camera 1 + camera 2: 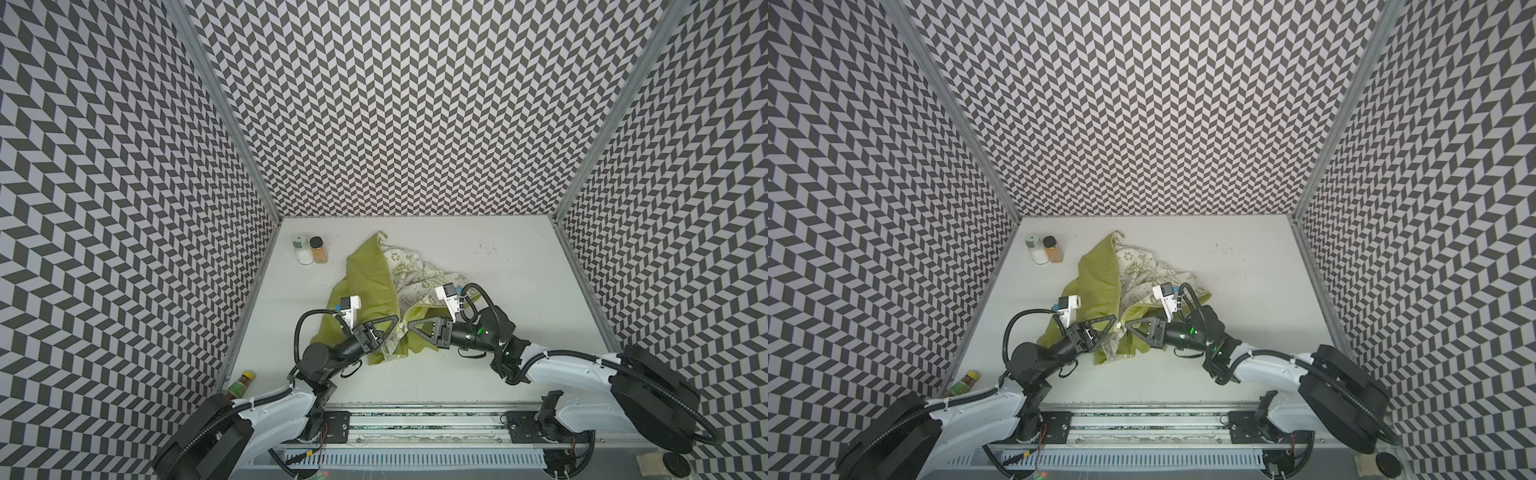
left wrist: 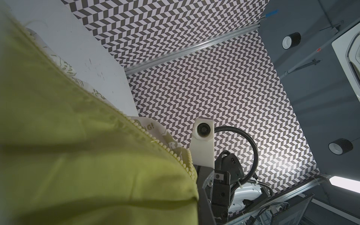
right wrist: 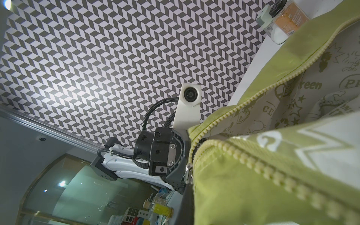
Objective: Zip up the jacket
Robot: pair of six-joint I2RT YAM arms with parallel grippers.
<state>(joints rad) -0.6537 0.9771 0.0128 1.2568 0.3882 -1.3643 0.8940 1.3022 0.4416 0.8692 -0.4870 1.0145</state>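
Both top views look steeply down from high at the near side, sharing the whole worktop (image 1: 519, 340). My wrist views sit tight against the jacket (image 2: 78, 155), tilted up at the walls (image 2: 214, 87); each catches the other arm's camera (image 2: 203, 129).

The jacket (image 1: 370, 282) is made of thin, matt lime-green cloth, softly creased. Its lining (image 1: 409, 270) is seen as smooth cream fabric, printed. The zip teeth (image 3: 259, 166) are moulded in pale plastic. The bench (image 1: 519, 299) is finished in matt white, faintly scuffed.
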